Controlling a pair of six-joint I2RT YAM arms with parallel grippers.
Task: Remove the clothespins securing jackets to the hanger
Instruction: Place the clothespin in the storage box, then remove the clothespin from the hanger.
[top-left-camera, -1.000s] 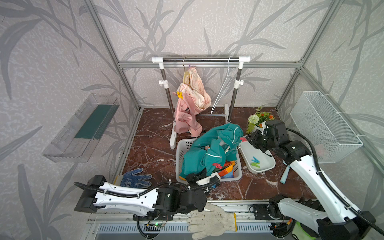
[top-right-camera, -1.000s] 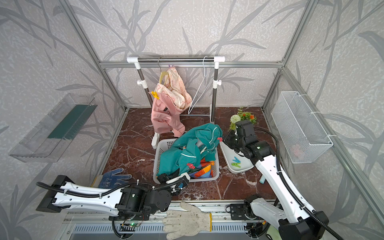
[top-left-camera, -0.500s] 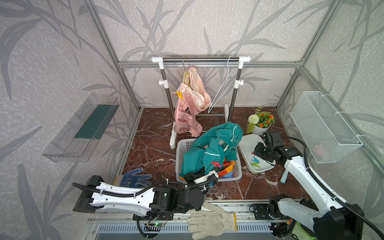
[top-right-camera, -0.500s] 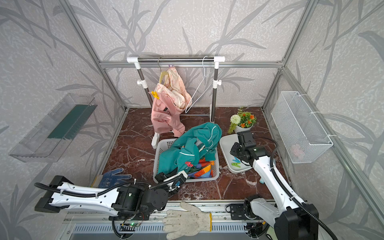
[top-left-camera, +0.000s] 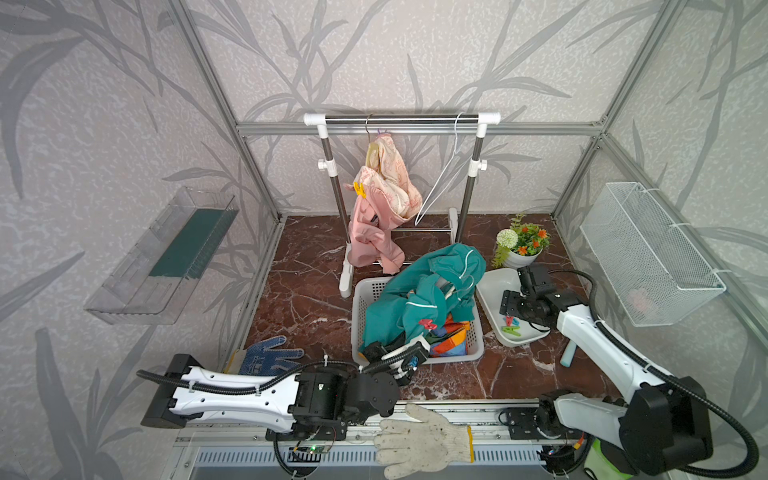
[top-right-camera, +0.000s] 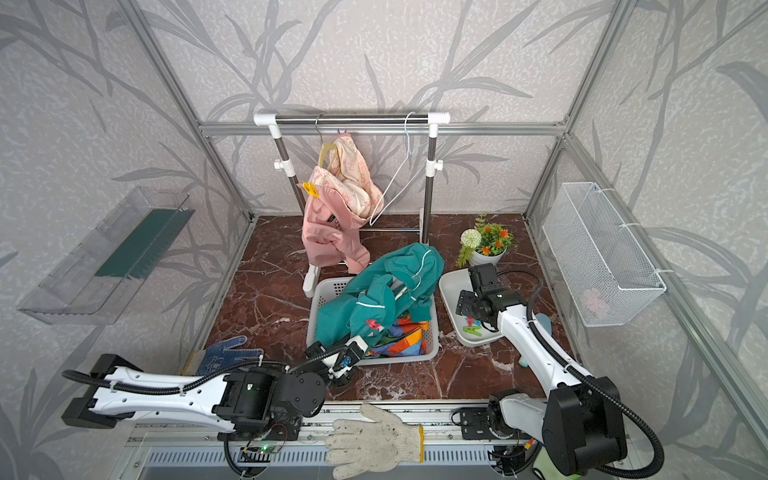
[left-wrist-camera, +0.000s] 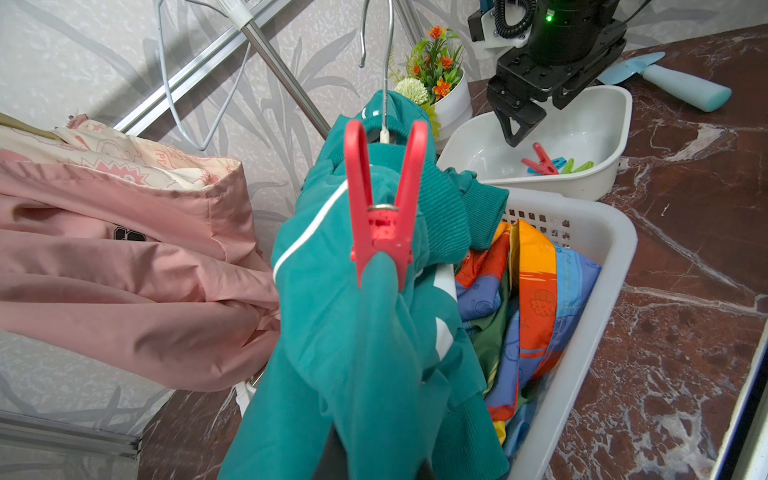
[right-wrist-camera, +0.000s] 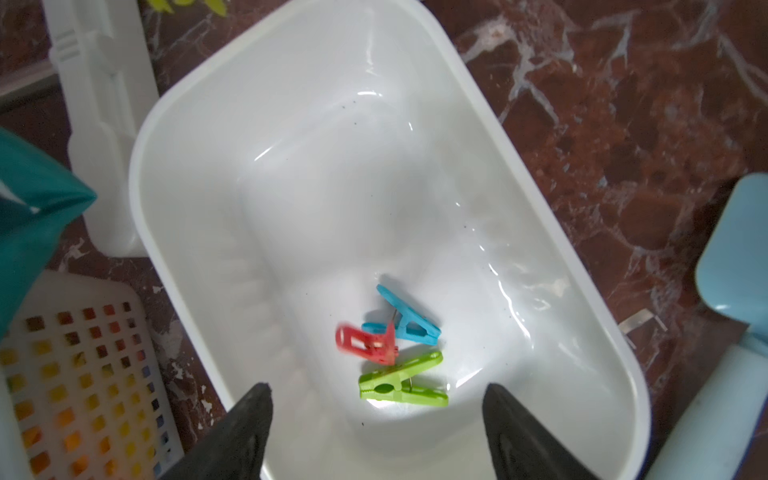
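Your red clothespin (left-wrist-camera: 384, 208) was clipped onto the teal jacket (left-wrist-camera: 357, 332), which was heaped over the white basket (top-left-camera: 360, 307) on top of the rainbow patchwork jacket (left-wrist-camera: 536, 291). Your left hand (top-left-camera: 376, 351) sat at the basket's front edge, shut, and it looked like it had a fold of the teal jacket, though the pinch itself was hidden. Three loose clothespins, blue (right-wrist-camera: 409, 318), red (right-wrist-camera: 368, 343) and green (right-wrist-camera: 401, 382), lay touching in the white tub (right-wrist-camera: 582, 407) beside the basket. Your right hand (right-wrist-camera: 378, 432) hung just over them, jaws wide apart and holding nothing. Further back, the pink jacket (top-left-camera: 374, 232) hung on the rack (top-left-camera: 399, 119) with a yellow clothespin (top-left-camera: 360, 189) on it.
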